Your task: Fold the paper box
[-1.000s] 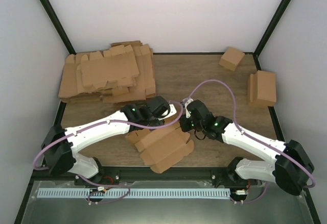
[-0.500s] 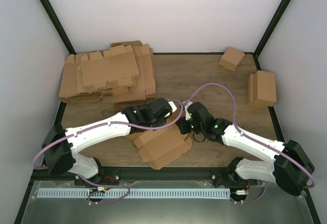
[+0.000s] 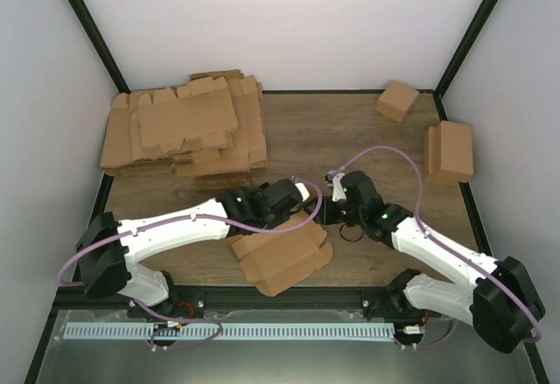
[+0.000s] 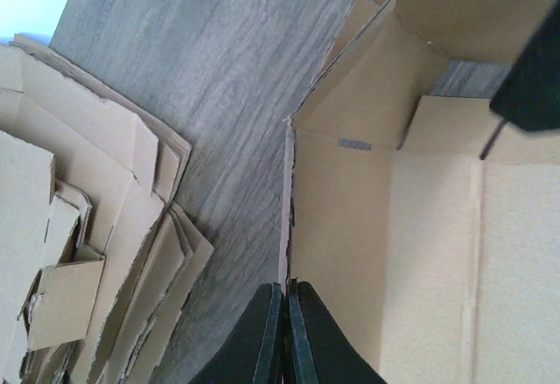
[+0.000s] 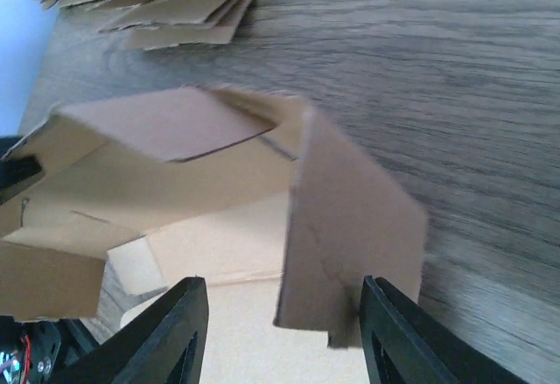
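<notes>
the paper box point(image 3: 282, 257) lies on the desk point(image 3: 350, 130) near its front edge, between the two arms. it is only part formed. in the left wrist view one long wall stands up from the base panel, and a corner flap at the far end is folded inward. the right wrist view shows a side flap raised and leaning, not tucked. from above, the nearer panels look splayed and loose rather than locked.

the left hand point(image 4: 285, 314) is pinched narrow on the top edge of the standing wall, holding it upright. the right hand point(image 5: 280, 331) is spread wide, with the raised flap between its fingers point(image 5: 179, 318); i cannot tell whether either one touches the flap.

i judge the job somewhere in the middle: a wall and some flaps are up, but the remaining sides need raising and the tabs need pushing home before it makes a closed shallow box. the pile of flat blanks point(image 3: 184, 130) sits well apart at the back left.
</notes>
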### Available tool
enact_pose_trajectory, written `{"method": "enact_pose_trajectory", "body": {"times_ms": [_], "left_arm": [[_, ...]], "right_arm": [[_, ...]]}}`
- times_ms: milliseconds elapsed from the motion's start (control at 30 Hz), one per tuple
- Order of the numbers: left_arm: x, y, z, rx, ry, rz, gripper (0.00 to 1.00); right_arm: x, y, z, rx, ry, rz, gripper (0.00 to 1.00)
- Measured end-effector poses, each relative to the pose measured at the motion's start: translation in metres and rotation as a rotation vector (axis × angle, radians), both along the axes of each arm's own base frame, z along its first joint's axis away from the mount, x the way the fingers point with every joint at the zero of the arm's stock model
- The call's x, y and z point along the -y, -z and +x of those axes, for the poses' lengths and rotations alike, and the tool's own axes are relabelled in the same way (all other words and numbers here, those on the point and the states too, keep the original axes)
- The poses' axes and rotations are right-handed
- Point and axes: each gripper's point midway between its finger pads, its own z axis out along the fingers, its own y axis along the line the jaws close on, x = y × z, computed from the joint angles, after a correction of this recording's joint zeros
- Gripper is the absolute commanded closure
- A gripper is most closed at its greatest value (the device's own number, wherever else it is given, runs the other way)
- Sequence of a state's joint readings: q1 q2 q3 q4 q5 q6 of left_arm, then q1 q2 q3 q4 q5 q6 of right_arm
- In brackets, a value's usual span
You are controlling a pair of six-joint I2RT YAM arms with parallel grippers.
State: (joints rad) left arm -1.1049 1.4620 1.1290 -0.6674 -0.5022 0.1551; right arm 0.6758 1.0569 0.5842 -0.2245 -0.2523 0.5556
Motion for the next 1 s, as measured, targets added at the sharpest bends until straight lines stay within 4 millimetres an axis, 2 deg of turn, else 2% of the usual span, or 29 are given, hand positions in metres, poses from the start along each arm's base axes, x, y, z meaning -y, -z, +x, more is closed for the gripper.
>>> {"method": "enact_pose_trajectory", "body": {"times_ms": [100, 200, 267, 400, 467, 500, 600, 733, 800, 900, 1000], "left_arm": [[0.0, 0.009, -0.001, -0.002, -0.002, 0.036, 0.95], [-0.002, 0.018, -0.001, -0.009, -0.015, 0.068, 0.94], [-0.002, 0.022, 0.0, -0.012, -0.024, 0.077, 0.94], [-0.005, 0.022, 0.001, -0.001, -0.048, 0.082, 0.93], [-0.007, 0.021, 0.003, 0.013, -0.063, 0.087, 0.93], [-0.008, 0.02, 0.004, 0.019, -0.07, 0.088, 0.92], [-0.011, 0.017, 0.007, 0.041, -0.092, 0.091, 0.92], [-0.015, 0.014, 0.011, 0.063, -0.114, 0.095, 0.92], [-0.015, 0.013, 0.012, 0.07, -0.121, 0.095, 0.92], [-0.015, 0.009, 0.014, 0.079, -0.133, 0.087, 0.92], [-0.014, 0.006, 0.015, 0.083, -0.145, 0.073, 0.92]], "right_arm": [[0.01, 0.008, 0.003, -0.05, 0.033, 0.025, 0.45], [0.008, 0.011, -0.002, -0.084, 0.018, 0.044, 0.41], [0.006, 0.01, -0.004, -0.101, 0.01, 0.057, 0.35], [0.008, 0.012, -0.013, -0.149, 0.014, 0.064, 0.17], [0.013, 0.011, -0.018, -0.167, 0.026, 0.057, 0.17], [0.015, 0.01, -0.021, -0.172, 0.033, 0.054, 0.22], [0.021, 0.009, -0.028, -0.192, 0.052, 0.06, 0.5], [0.024, 0.028, -0.047, -0.271, 0.035, 0.073, 0.8], [0.024, 0.041, -0.059, -0.33, 0.028, 0.089, 0.89], [0.023, 0.053, -0.069, -0.394, 0.024, 0.112, 0.99], [0.021, 0.062, -0.068, -0.427, 0.039, 0.118, 0.99]]}}
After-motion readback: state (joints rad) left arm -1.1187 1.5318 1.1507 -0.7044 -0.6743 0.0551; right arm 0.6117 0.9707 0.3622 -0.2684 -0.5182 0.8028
